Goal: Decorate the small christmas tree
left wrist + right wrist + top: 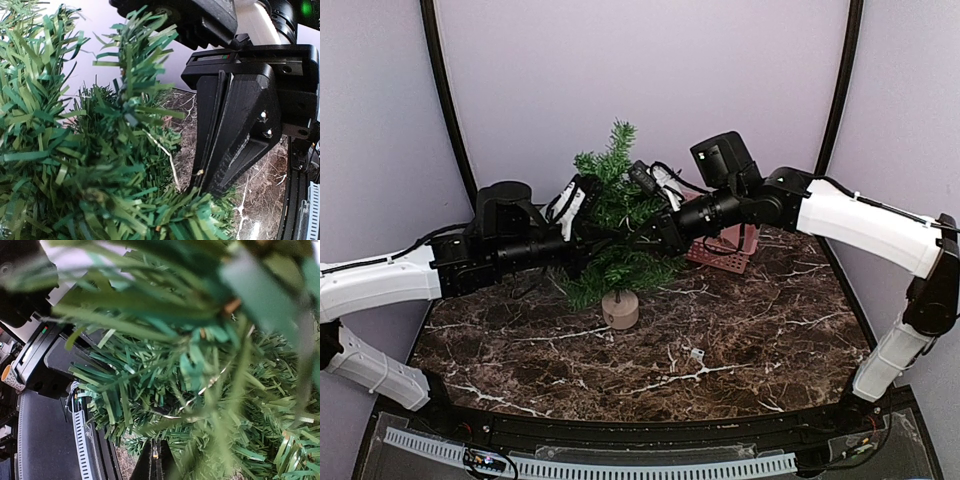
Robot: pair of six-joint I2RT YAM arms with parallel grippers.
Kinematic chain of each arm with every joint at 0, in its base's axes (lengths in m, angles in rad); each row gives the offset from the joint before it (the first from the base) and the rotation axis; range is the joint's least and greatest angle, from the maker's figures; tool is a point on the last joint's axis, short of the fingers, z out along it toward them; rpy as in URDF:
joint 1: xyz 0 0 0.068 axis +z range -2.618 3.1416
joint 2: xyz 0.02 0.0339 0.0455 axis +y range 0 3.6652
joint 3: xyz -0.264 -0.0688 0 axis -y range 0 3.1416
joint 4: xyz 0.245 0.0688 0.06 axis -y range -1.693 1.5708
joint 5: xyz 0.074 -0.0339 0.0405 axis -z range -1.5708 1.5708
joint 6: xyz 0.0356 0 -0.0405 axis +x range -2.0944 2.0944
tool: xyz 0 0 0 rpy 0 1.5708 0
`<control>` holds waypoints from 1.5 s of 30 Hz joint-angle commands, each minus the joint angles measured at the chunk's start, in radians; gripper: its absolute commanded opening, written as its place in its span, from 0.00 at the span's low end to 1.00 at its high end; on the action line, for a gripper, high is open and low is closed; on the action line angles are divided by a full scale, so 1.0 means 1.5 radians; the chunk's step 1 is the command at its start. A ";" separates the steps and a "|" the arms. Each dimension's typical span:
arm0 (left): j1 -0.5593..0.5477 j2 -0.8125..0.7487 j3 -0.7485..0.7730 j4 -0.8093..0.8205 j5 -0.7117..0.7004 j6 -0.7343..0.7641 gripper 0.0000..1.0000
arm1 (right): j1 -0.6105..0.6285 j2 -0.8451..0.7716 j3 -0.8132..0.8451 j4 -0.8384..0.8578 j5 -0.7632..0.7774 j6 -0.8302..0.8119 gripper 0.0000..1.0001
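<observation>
**Top view.** The tree (pixel 617 215) stands upright on its tan base, toward the back of the counter (pixel 740 350). A pink basket (pixel 728 248) sits just behind it to the right. The arms reach in from opposite sides at mid-height. The left tool (pixel 592 240) and right tool (pixel 648 234) are buried among the branches, near each other, so their jaws cannot be read here. No ornament shows on the tree from above.

**Left wrist view.** The left tool (pixel 207 184) has its two black fingers pressed together, tips down in the needles. A thin pale strand (pixel 162 152) runs through the foliage and ends close to those tips (whether it is pinched there cannot be told).

**Right wrist view.** The right tool (pixel 156 462) shows at the bottom edge, closed to a narrow seam, beneath a mass of branches. A fine wire-like strand (pixel 212 382) curves between the needles above it. No contact with it is visible.

**Step in hand, as judged.** A thin strand is being settled into the mid-level branches, with the two tools working it between them. The next move calls for small, slow motions and enough slack that the light tree does not tip. Release should come only once the strand has caught on a branch
</observation>
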 commanded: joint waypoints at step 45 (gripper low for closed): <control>0.000 -0.309 -0.177 0.005 0.025 -0.024 0.75 | -0.102 -0.410 -0.495 0.054 0.182 0.146 0.81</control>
